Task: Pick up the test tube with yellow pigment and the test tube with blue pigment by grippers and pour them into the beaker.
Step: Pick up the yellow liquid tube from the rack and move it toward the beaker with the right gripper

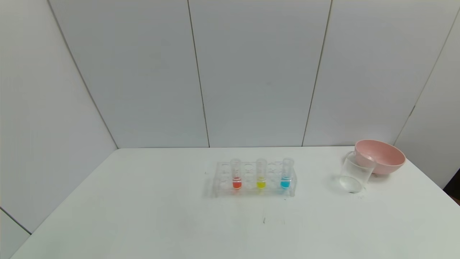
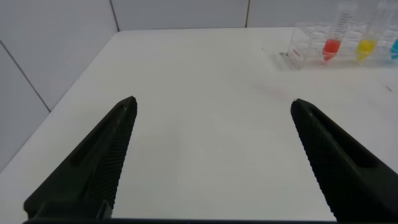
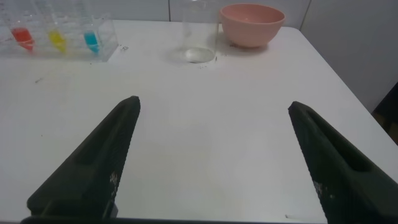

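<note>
Nothing is being lifted yet: both tubes are standing in the rack (image 1: 255,178) mid-counter, yellow tube (image 1: 261,173) beside blue tube (image 1: 286,172), the beaker (image 1: 355,174) sitting toward the right edge. The left tool (image 2: 211,155) and right tool (image 3: 214,155) are hovering with jaws apart, needing to reach 1 tube each.

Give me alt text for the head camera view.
A clear rack on a white table holds three tubes: orange-red, the yellow tube, the blue tube. To its right stand an empty beaker and pink bowl.

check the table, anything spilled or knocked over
Nothing stands out. The three tubes, red, yellow and blue, stand upright in the rack; the beaker is upright and empty beside the bowl.
</note>
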Tool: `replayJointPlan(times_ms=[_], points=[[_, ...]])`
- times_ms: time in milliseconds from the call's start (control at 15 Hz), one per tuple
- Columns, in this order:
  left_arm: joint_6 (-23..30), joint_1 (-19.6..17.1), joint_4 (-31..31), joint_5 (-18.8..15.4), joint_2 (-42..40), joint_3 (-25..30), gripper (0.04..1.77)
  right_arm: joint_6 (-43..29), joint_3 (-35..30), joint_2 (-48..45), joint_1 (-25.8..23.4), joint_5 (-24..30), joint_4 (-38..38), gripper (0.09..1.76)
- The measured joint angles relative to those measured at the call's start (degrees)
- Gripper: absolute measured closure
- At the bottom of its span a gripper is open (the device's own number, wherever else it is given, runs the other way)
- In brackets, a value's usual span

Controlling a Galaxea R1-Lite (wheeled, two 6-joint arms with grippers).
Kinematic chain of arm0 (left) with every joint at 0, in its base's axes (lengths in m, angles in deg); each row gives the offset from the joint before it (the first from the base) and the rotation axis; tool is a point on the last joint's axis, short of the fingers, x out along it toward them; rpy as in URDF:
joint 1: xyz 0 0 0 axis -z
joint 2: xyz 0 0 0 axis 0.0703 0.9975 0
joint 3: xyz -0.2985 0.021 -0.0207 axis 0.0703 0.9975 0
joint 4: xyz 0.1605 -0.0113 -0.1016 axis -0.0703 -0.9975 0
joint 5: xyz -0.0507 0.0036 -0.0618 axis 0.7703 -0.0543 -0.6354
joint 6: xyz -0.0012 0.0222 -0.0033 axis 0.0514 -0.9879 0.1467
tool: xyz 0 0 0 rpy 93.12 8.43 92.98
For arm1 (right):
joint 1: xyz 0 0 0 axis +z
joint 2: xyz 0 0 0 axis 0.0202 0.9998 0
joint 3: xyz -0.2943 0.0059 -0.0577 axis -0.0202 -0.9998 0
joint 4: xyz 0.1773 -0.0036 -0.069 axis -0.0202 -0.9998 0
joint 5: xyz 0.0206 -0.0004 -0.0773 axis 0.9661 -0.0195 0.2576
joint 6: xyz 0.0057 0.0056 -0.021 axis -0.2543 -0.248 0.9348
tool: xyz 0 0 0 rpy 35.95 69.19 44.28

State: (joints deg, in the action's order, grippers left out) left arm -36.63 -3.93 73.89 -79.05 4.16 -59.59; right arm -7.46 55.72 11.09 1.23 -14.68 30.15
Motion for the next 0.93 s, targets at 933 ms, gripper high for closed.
replayJointPlan(times_ms=[933], points=[[0.02, 0.00, 0.00, 0.00, 0.00, 0.00, 0.05, -0.17, 0.00, 0.00, 0.00, -0.07, 0.40, 0.14]])
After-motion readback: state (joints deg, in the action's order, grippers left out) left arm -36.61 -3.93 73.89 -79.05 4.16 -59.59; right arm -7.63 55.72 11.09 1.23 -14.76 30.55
